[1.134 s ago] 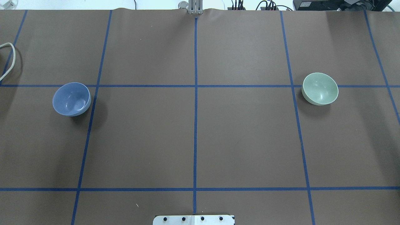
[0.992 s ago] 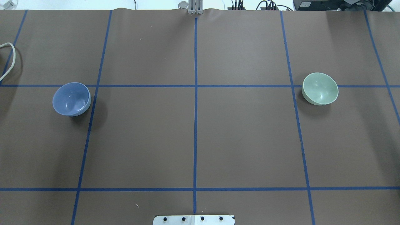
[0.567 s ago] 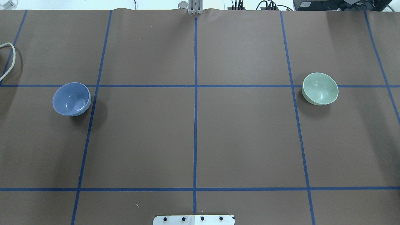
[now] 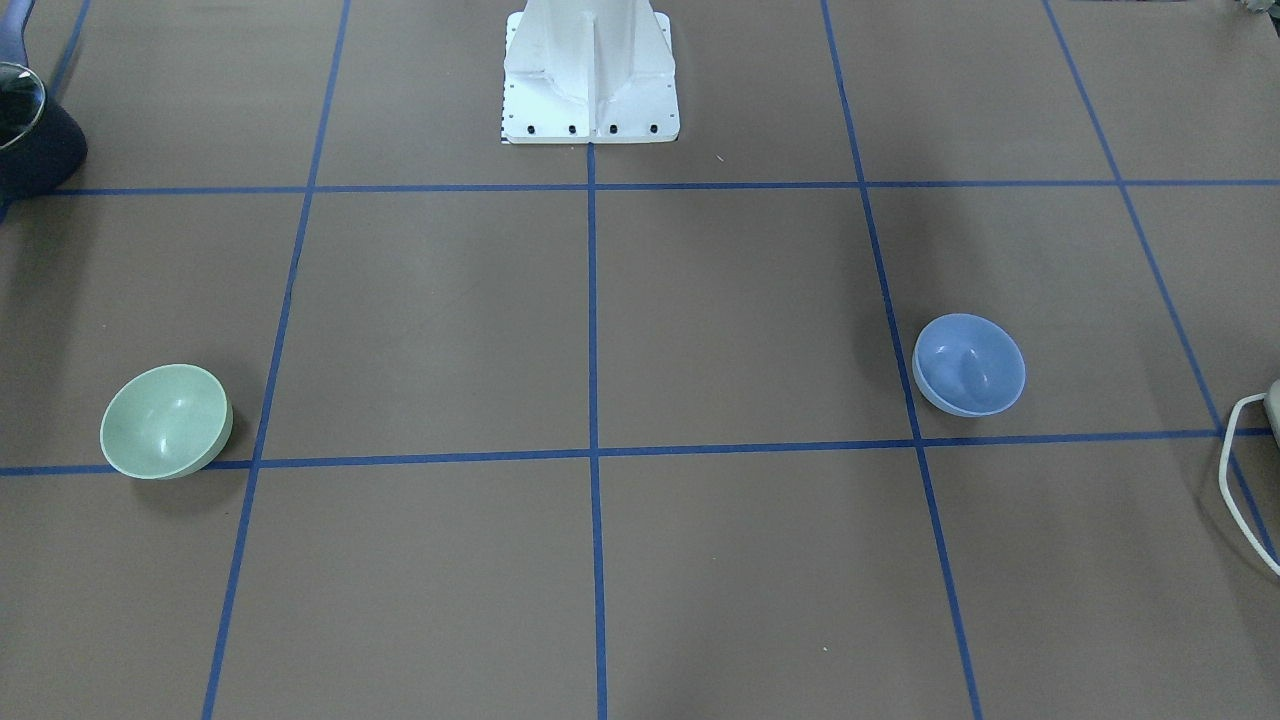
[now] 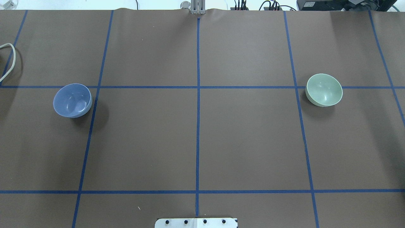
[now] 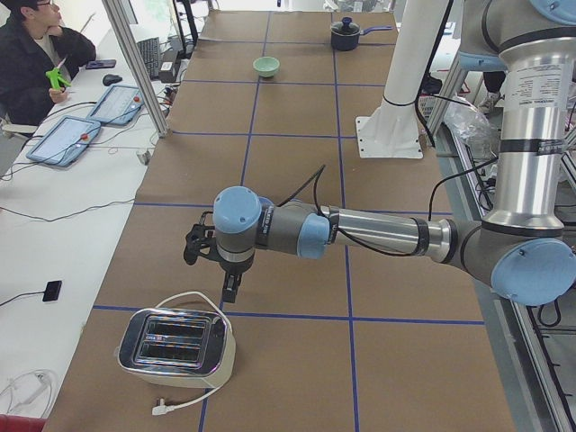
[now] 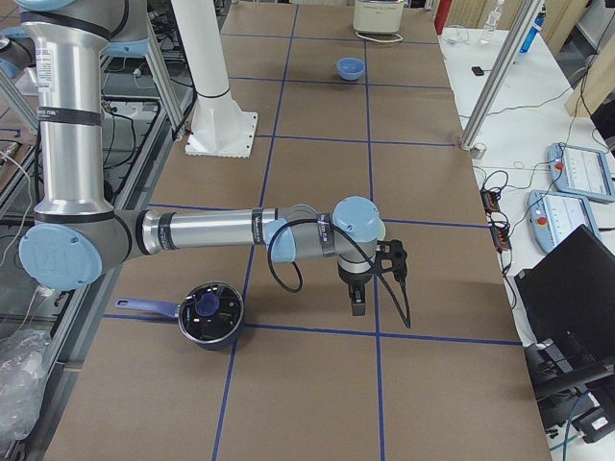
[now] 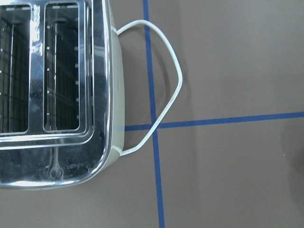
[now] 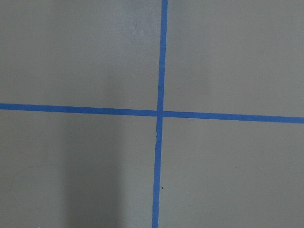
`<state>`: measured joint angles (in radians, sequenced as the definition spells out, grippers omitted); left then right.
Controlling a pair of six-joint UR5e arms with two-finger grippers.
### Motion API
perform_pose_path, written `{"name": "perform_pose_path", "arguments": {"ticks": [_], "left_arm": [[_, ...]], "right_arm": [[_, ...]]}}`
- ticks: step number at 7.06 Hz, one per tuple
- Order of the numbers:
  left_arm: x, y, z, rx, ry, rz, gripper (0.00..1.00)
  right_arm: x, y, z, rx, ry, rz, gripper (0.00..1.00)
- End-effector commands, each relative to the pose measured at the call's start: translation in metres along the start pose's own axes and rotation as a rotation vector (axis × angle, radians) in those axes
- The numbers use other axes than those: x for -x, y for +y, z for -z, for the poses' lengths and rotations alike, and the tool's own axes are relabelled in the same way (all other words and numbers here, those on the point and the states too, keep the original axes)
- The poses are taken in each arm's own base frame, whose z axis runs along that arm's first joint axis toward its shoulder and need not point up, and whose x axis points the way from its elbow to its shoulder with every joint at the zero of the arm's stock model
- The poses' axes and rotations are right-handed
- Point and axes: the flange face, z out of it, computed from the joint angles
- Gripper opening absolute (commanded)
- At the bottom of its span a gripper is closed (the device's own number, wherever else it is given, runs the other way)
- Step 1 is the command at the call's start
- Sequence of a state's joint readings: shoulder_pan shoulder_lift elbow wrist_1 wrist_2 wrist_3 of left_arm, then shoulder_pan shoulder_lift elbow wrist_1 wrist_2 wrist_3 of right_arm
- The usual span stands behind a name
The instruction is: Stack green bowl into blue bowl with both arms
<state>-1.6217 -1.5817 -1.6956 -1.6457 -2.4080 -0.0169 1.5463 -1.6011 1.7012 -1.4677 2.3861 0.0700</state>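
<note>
The green bowl (image 5: 324, 89) sits upright on the brown table at the right in the overhead view, and at the left in the front-facing view (image 4: 166, 420). The blue bowl (image 5: 72, 100) sits upright at the left, far from it, and also shows in the front-facing view (image 4: 969, 364). Both bowls are empty. The left gripper (image 6: 229, 288) hangs over the table beside a toaster, away from the blue bowl. The right gripper (image 7: 357, 305) hangs over bare table beside a pot. Both grippers show only in the side views, so I cannot tell whether they are open or shut.
A silver toaster (image 6: 175, 346) with a white cable (image 5: 9, 60) stands at the table's left end. A dark lidded pot (image 7: 211, 315) stands at the right end. The white pedestal (image 4: 590, 70) stands at the robot's side. Blue tape lines grid the table.
</note>
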Motion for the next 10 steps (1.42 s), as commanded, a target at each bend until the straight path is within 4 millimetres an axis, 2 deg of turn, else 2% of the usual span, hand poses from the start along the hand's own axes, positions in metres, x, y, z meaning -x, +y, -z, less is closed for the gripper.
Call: {"name": "perform_pose_path", "arguments": {"ticks": [1, 2, 3, 4, 5, 6, 7, 8, 9, 10], "left_arm": [[-0.015, -0.011, 0.005, -0.014, 0.094, 0.020, 0.99], [-0.019, -0.008, 0.007, -0.031, 0.119, -0.009, 0.99], [-0.029, -0.012, 0.013, -0.082, 0.121, -0.057, 0.99], [-0.064, -0.031, -0.010, -0.040, 0.132, -0.100, 0.99], [-0.077, -0.032, -0.021, -0.018, 0.141, -0.110, 0.99], [-0.105, -0.034, -0.045, 0.028, 0.134, -0.008, 0.99], [-0.144, -0.041, -0.076, 0.044, 0.036, 0.009, 0.99], [-0.173, -0.035, -0.104, 0.085, 0.023, -0.004, 0.99], [-0.201, -0.032, -0.121, 0.101, 0.042, -0.013, 0.99], [-0.236, -0.020, -0.151, 0.096, 0.039, -0.034, 0.98]], "right_arm": [[0.024, -0.018, 0.013, -0.032, -0.089, 0.042, 1.00], [0.065, -0.048, -0.002, -0.010, -0.082, 0.127, 1.00], [0.077, -0.056, -0.005, -0.017, -0.048, 0.153, 1.00], [0.083, -0.060, -0.004, -0.019, -0.040, 0.139, 1.00], [0.090, -0.064, -0.007, -0.024, -0.012, 0.129, 1.00], [0.100, -0.069, -0.003, -0.041, 0.013, 0.151, 1.00], [0.108, -0.068, -0.007, -0.034, 0.009, 0.163, 1.00], [0.113, -0.068, -0.012, -0.026, 0.011, 0.174, 1.00], [0.114, -0.068, -0.013, -0.024, 0.009, 0.175, 1.00], [0.114, -0.068, -0.013, -0.023, 0.009, 0.174, 1.00]]}}
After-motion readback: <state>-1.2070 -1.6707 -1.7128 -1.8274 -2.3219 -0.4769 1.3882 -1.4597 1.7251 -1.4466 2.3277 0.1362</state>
